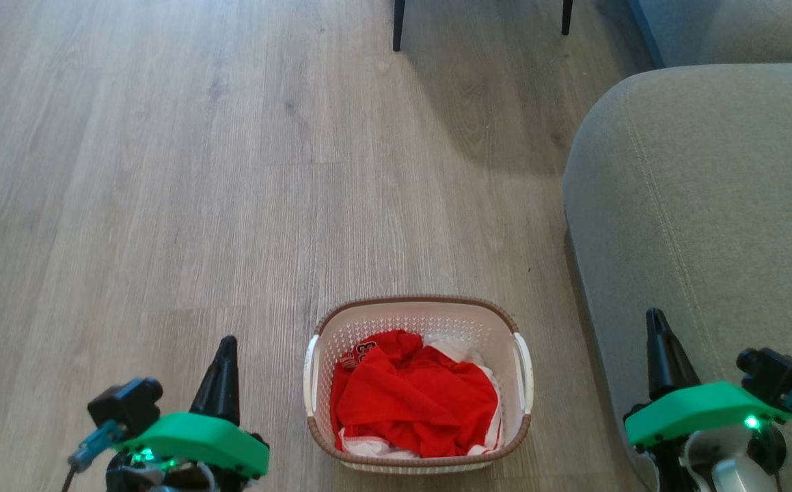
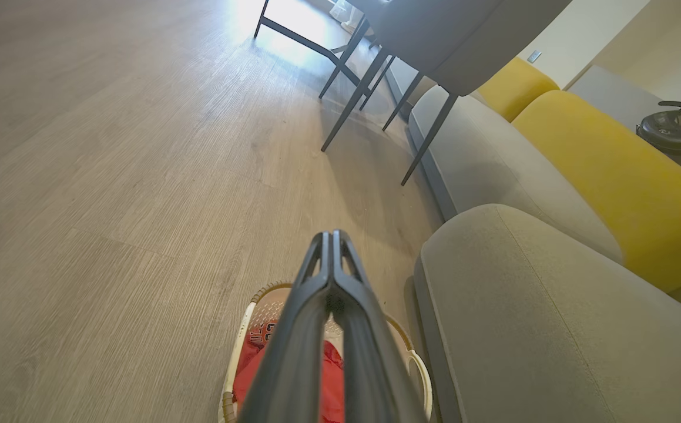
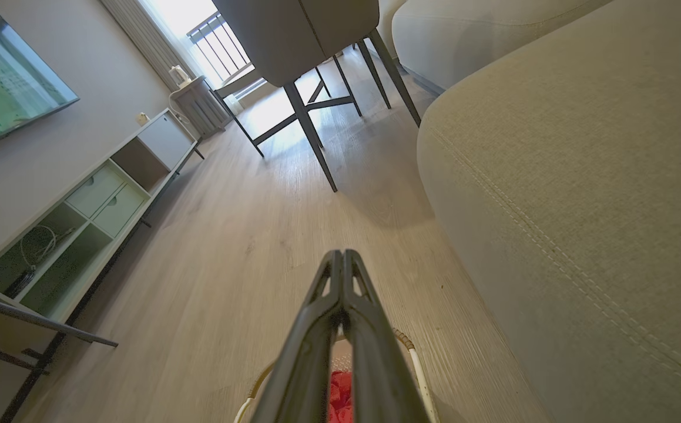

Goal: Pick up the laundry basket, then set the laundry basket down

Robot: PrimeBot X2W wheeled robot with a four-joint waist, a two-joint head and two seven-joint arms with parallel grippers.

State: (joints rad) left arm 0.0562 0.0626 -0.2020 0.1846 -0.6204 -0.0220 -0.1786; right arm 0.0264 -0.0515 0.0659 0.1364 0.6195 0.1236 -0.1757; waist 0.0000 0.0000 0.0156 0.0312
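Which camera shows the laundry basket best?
The head view: the whole laundry basket stands on the floor, both handles and the red clothes visible. The wrist views show part of its rim at their bottom edge, behind shut fingers.

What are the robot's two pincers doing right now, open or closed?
Left pincer: closed, holding nothing.
Right pincer: closed, holding nothing.

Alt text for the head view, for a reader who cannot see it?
A cream laundry basket holding red and white clothes sits on the wood floor between the left gripper and right gripper, both shut and apart from it. A grey sofa stands at the right.
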